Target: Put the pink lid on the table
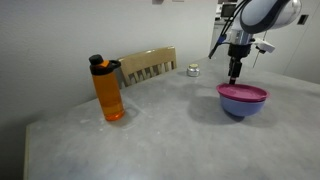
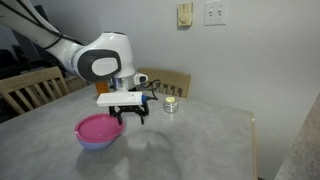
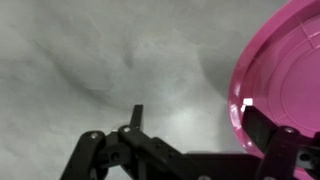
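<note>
The pink lid point(image 1: 243, 92) lies on top of the blue-purple bowl point(image 1: 242, 106), which stands on the light grey table point(image 1: 160, 130). It also shows in both exterior views point(image 2: 98, 126) and at the right of the wrist view point(image 3: 285, 70). My gripper point(image 1: 235, 72) hangs just above the lid's edge point(image 2: 133, 115). In the wrist view the gripper point(image 3: 200, 120) is open and empty. One finger is over the lid's rim and the other is over bare table.
An orange bottle point(image 1: 109, 90) stands on the table near a wooden chair point(image 1: 148, 65). A small glass jar point(image 2: 171, 104) sits by the far edge. Another wooden chair point(image 2: 25, 90) is at the side. The table's edge point(image 2: 250, 140) is nearby.
</note>
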Controlling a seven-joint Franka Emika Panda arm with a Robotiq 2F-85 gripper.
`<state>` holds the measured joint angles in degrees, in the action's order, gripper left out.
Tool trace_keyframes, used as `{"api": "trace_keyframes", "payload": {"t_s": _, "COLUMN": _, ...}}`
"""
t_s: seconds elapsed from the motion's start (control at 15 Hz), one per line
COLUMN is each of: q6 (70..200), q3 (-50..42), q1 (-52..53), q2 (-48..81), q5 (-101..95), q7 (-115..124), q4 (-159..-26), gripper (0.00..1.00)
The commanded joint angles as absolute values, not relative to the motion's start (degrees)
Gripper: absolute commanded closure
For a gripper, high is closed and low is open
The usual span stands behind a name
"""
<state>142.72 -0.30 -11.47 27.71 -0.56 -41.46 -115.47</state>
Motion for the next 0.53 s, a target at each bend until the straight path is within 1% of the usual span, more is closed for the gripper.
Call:
{"api": "trace_keyframes", "payload": {"t_s": 0.0, "q6": 143.74, "q3": 0.82, "q1": -13.07, "q2": 26.44, "q5": -0.47, "q7": -43.48, "q4": -116.51, "gripper": 0.0}}
{"api": "trace_keyframes", "payload": {"t_s": 0.47, "q6": 140.0, "q3": 2.82, "q1": -14.17, "q2": 24.32, "q5": 3.04, "q7": -46.2, "q4": -115.52, "gripper": 0.0}}
